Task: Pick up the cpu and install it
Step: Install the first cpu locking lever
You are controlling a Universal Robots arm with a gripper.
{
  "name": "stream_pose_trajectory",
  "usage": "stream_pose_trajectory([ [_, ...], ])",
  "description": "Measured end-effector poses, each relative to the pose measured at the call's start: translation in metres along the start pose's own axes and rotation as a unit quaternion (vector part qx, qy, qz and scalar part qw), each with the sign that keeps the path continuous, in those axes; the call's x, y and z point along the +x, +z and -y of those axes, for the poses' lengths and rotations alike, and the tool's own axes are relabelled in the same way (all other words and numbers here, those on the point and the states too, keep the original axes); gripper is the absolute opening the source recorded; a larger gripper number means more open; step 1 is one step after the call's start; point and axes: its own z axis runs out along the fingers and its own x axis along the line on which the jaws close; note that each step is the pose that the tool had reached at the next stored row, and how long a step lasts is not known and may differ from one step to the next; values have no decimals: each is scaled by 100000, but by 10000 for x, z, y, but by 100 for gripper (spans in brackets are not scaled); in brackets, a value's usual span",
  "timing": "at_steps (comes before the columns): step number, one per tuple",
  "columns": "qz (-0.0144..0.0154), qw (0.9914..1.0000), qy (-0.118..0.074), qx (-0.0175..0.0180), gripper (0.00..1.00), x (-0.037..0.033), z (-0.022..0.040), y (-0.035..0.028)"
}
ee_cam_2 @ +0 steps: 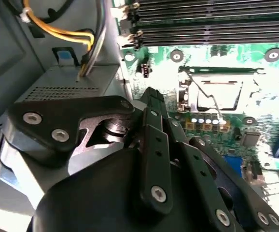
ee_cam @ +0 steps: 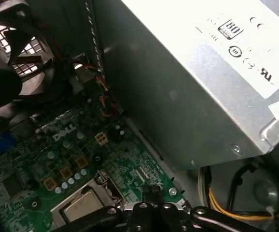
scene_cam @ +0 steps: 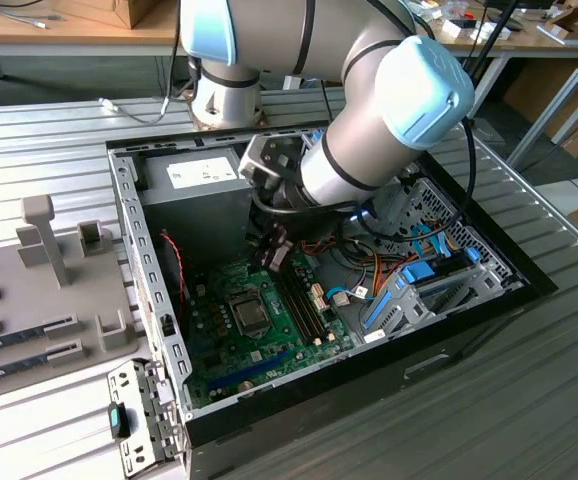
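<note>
The cpu [ee_cam: 79, 209] is a small silver-grey square lying flat inside the socket's metal frame on the green motherboard [ee_cam: 28, 164]. It also shows in the second wrist view as a grey square [ee_cam_2: 212, 94] with a thin wire lever lying across it. In the exterior view the cpu [scene_cam: 251, 316] sits mid-board inside the open computer case. My gripper [ee_cam: 151, 191] hangs above the board, off to one side of the socket, close to the power supply wall. Its black fingers [ee_cam_2: 151, 104] look pressed together with nothing between them. In the exterior view the gripper [scene_cam: 274, 255] points down into the case.
A grey power supply box [scene_cam: 194, 175] fills the case's far corner, with yellow and black cables [ee_cam_2: 57, 31] beside it. Memory slots [scene_cam: 304, 305] run beside the socket. A case fan [ee_cam: 9, 53] sits at the board's edge. A grey tray [scene_cam: 39, 290] with part holders lies at the exterior view's left.
</note>
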Motion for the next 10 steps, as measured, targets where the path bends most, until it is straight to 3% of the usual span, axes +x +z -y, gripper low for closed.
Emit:
stream_pose_trajectory([
  [1, -845, 99994, 146, 648, 11, 1, 0, 0],
  [2, -2752, 99937, 645, 2157, 11, 2, 2, -1],
  [3, -3901, 99873, 953, 3059, 11, 2, 1, 0],
  [5, -5564, 99738, 1418, 4390, 11, 2, 2, 0],
  [6, -6620, 99629, 1729, 5223, 11, -1, -1, 0],
  [8, -7453, 99528, 1975, 5898, 11, -2, -1, 1],
  [10, -7794, 99484, 2074, 6159, 11, -2, -1, -1],
])
